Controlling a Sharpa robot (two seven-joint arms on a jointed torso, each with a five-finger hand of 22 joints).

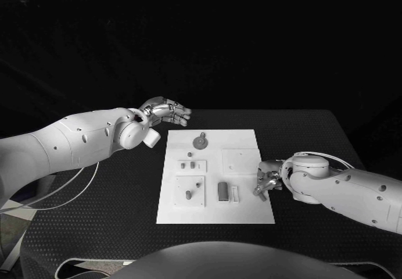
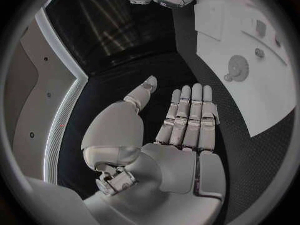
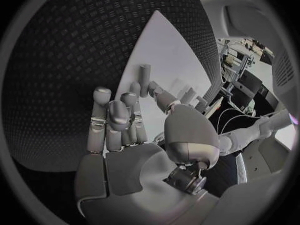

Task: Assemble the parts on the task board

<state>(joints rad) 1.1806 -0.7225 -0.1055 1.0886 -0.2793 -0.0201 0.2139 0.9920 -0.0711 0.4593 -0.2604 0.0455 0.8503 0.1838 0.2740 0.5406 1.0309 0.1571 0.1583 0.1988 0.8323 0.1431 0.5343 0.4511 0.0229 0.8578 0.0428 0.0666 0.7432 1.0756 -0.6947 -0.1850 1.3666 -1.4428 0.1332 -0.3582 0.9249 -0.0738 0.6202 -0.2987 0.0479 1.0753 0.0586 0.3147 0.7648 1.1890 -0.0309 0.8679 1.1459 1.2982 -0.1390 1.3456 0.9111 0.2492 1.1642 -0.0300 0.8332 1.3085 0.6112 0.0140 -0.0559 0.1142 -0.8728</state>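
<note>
While left hand [image 1: 168, 111] hovers, right hand [image 1: 266, 181] seemingly empty.

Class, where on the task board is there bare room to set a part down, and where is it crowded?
Free: the board strip nearest the robot, and its far right corner beside the gear. Crowded: the left column of pieces and the spot by the right hand.

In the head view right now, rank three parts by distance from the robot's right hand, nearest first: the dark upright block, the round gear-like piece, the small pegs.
1. Dark upright block, near side of the board, beside the right hand.
2. Small pegs, board's middle left.
3. Round gear-like piece, far end.
</note>
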